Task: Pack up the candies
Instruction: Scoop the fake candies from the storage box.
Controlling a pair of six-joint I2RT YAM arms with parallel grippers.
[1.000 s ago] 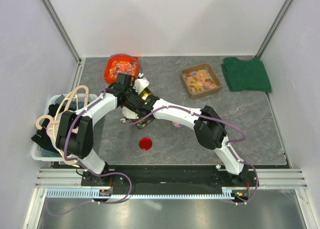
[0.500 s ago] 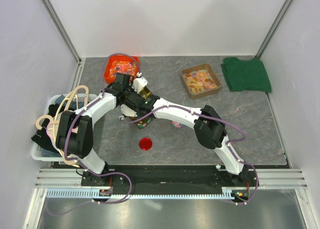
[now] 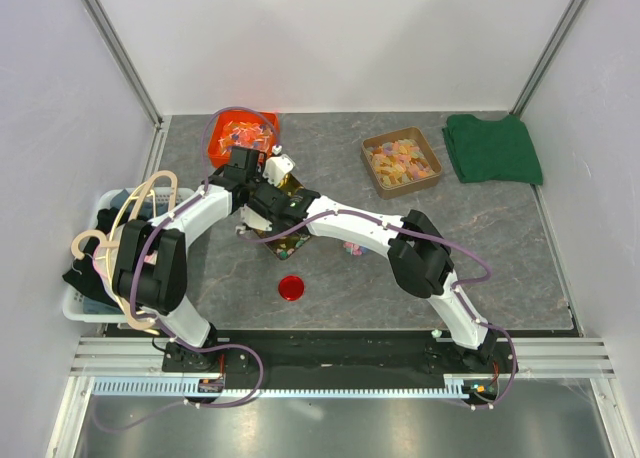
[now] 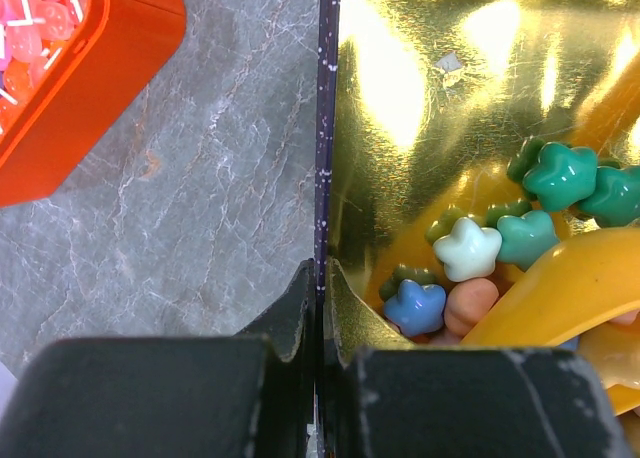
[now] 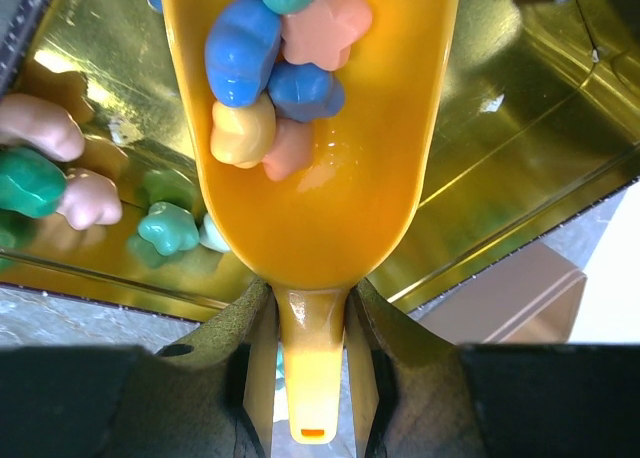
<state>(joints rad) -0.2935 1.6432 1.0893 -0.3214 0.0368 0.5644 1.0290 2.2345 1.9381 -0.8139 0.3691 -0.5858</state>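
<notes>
Sitting in the yellow scoop (image 5: 350, 198) are some candies (image 5: 270, 68), blue, pink and orange. More candies lie in the gold box (image 4: 420, 78) under the scoop. The right gripper (image 5: 310, 373) is closed tight on the scoop's handle. The left gripper (image 4: 320, 288) pinches the thin side wall of the gold box. That box sits on the grey table (image 4: 220, 178), near an orange tray (image 4: 100, 98). A red disc (image 3: 291, 287) lies close by.

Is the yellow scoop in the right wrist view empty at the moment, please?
No, the yellow scoop carries several candies, with blue, peach and orange ones among them.
</notes>
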